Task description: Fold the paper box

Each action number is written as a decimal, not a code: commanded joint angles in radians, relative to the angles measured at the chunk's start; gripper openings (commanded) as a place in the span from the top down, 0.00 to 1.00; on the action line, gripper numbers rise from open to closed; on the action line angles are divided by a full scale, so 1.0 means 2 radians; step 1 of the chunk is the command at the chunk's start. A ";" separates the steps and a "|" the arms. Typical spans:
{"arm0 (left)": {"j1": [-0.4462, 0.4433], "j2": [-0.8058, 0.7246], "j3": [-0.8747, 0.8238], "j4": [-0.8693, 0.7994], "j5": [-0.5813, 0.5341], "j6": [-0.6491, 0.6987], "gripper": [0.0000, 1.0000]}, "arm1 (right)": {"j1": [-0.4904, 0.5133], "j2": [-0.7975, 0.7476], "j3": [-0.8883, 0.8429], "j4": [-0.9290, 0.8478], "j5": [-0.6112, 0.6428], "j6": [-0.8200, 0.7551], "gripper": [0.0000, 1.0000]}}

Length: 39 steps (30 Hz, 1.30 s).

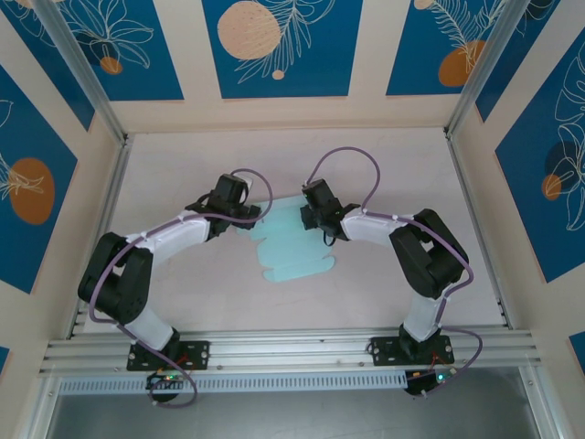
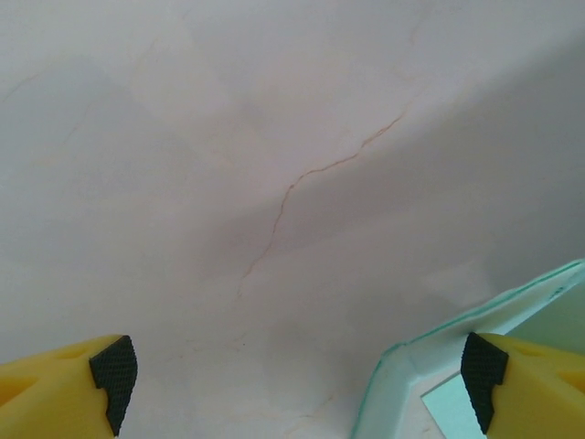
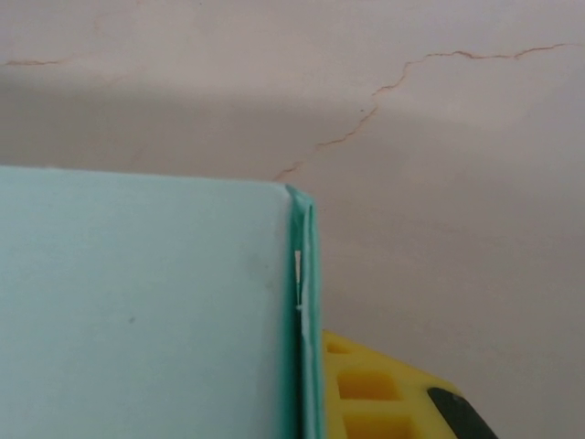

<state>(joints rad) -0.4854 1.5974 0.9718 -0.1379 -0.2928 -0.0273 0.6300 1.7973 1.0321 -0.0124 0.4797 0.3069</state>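
Observation:
The pale blue paper box [image 1: 297, 254] lies as a partly folded sheet in the middle of the table, scalloped tabs toward the arms. My left gripper [image 1: 253, 218] hovers at its left edge, open. In the left wrist view its jaws [image 2: 297, 380] stand wide apart, and a raised corner of the paper box [image 2: 430, 352] sits just inside the right fingertip [image 2: 483, 370]. My right gripper [image 1: 316, 222] is at the sheet's upper right part. In the right wrist view it [image 3: 311, 402] is shut on a doubled upright flap of the paper box [image 3: 146, 311], with one yellow finger [image 3: 384, 393] visible beside the fold.
The table [image 1: 183, 165] is pale marble with thin brown veins. Aluminium rails [image 1: 292, 347] run along the near edge, and patterned blue walls enclose the other three sides. Purple cables loop above both wrists.

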 commanded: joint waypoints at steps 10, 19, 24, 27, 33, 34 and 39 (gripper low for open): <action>0.008 -0.013 -0.035 0.080 0.085 -0.023 0.00 | 0.008 0.009 0.018 0.012 -0.021 0.006 0.88; 0.008 -0.004 -0.049 0.125 0.124 -0.050 0.00 | 0.008 0.011 0.020 0.008 -0.024 0.010 0.88; 0.022 -0.046 -0.064 0.086 0.112 -0.109 0.00 | 0.008 0.014 0.022 0.004 -0.018 0.020 0.88; 0.028 -0.107 -0.085 0.040 0.101 -0.150 0.03 | 0.009 0.013 0.017 0.007 -0.015 0.027 0.88; 0.029 -0.224 -0.144 -0.043 0.088 -0.212 0.14 | 0.009 0.009 0.015 0.006 -0.004 0.045 0.88; 0.029 -0.239 -0.156 -0.052 0.092 -0.228 0.15 | 0.009 0.009 0.014 0.007 -0.004 0.050 0.88; 0.028 -0.309 -0.242 -0.010 0.167 -0.326 0.24 | 0.010 0.004 0.014 -0.004 0.002 0.079 0.88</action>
<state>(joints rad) -0.4355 1.0363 0.5835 -0.1562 -0.0689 -0.5182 0.6422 1.8095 1.0454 -0.0105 0.4721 0.3988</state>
